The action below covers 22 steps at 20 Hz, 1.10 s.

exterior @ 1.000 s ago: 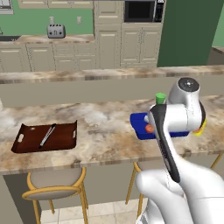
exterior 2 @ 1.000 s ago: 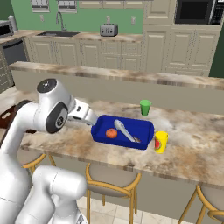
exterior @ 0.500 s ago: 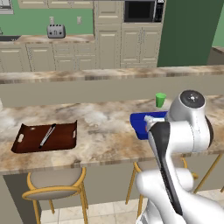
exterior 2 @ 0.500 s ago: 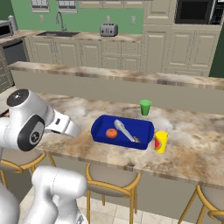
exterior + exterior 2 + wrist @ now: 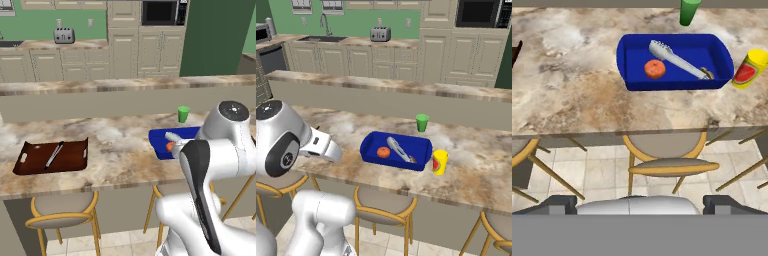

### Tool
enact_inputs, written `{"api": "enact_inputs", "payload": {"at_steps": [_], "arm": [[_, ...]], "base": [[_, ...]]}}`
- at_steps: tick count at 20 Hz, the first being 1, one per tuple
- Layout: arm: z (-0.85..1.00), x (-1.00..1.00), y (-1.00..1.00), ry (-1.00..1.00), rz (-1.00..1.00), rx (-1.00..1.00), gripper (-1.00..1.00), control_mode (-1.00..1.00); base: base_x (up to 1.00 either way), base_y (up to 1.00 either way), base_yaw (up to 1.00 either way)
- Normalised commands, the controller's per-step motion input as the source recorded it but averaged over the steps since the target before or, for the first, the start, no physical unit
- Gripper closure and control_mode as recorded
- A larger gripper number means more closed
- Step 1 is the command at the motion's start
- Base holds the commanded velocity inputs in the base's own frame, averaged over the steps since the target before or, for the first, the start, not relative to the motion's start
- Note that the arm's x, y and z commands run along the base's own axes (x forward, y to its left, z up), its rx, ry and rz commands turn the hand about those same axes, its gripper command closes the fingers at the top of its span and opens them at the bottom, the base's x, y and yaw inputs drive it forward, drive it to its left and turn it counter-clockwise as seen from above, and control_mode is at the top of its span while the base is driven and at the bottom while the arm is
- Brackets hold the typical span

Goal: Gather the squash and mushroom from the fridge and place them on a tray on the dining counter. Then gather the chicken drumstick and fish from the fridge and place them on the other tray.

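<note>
Empty-handed, pulled back from the counter

Gripper (image 5: 640, 200) fully spread, holding nothing; the tray (image 5: 627, 62) lies ahead of it (loaded). Likely next: return to the fridge for the drumstick.

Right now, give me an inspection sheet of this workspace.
Surface: dining counter, marbled stone top, raised back ledge.
Job's things: blue tray holds an orange round item and a pale long item; brown tray holds a slim utensil.
Clutter: green cup behind the blue tray; yellow cup beside it.
Grippers: gripper open, empty, drawn back off the counter edge.
Cables: nothing seen.
Surroundings: stools under the counter; toaster, sink, microwave, cabinets behind.
</note>
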Motion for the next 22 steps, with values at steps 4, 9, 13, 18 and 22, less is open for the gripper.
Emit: {"api": "enact_inputs", "payload": {"at_steps": [4,9,13,18,22], "arm": [[0.0,-0.02,0.0,-0.02,0.0,0.0,-1.0,-1.0],[0.0,-0.11,0.02,-0.03,0.0,0.0,-1.0,1.0],[0.0,0.0,0.0,0.0,0.0,0.0,-1.0,1.0],[0.0,0.0,0.0,0.0,0.0,0.0,-1.0,1.0],[0.0,0.0,0.0,0.0,0.0,0.0,-1.0,1.0]], "base": [[0.0,0.0,0.0],[-0.27,0.33,0.0],[-0.24,0.97,0.0],[-0.19,1.0,0.0],[-0.35,1.0,0.03]]}}
